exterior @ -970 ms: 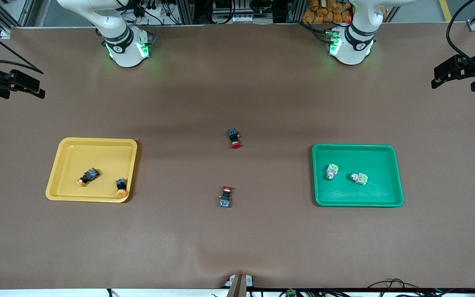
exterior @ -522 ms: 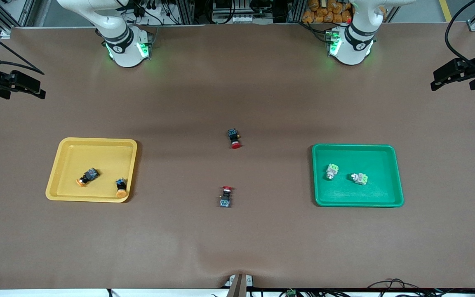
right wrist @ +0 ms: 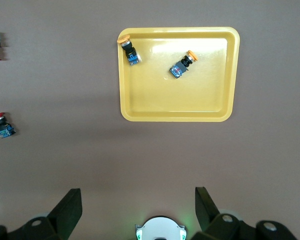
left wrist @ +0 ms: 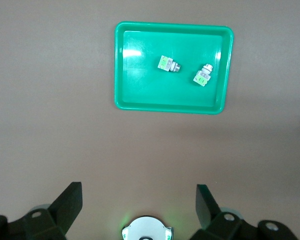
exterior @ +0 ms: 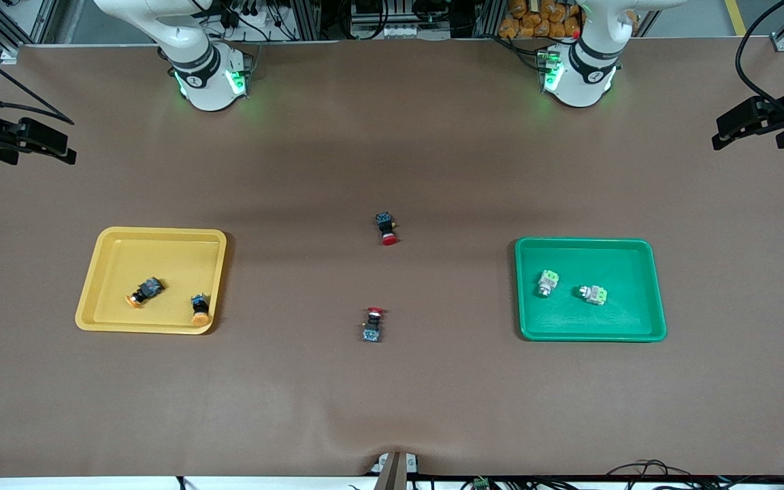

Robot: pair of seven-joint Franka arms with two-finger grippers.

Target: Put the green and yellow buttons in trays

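Two yellow-capped buttons (exterior: 143,291) (exterior: 199,309) lie in the yellow tray (exterior: 160,252) toward the right arm's end. Two green buttons (exterior: 547,282) (exterior: 593,294) lie in the green tray (exterior: 589,320) toward the left arm's end. My left gripper (exterior: 749,136) hangs open and empty high over the table's left-arm end. From there the left wrist view looks down on the green tray (left wrist: 140,95) and both green buttons (left wrist: 168,64) (left wrist: 203,76), past the left gripper (left wrist: 139,192). My right gripper (exterior: 41,153) (right wrist: 138,197) hangs open and empty high over the right-arm end, above the yellow tray (right wrist: 190,100).
Two red-capped switches lie on the brown mat between the trays, one (exterior: 386,228) farther from the front camera and one (exterior: 373,324) nearer. The arm bases (exterior: 208,82) (exterior: 579,75) stand at the table's back edge.
The left gripper has stayed still at the view's edge. The buttons and trays have not moved.
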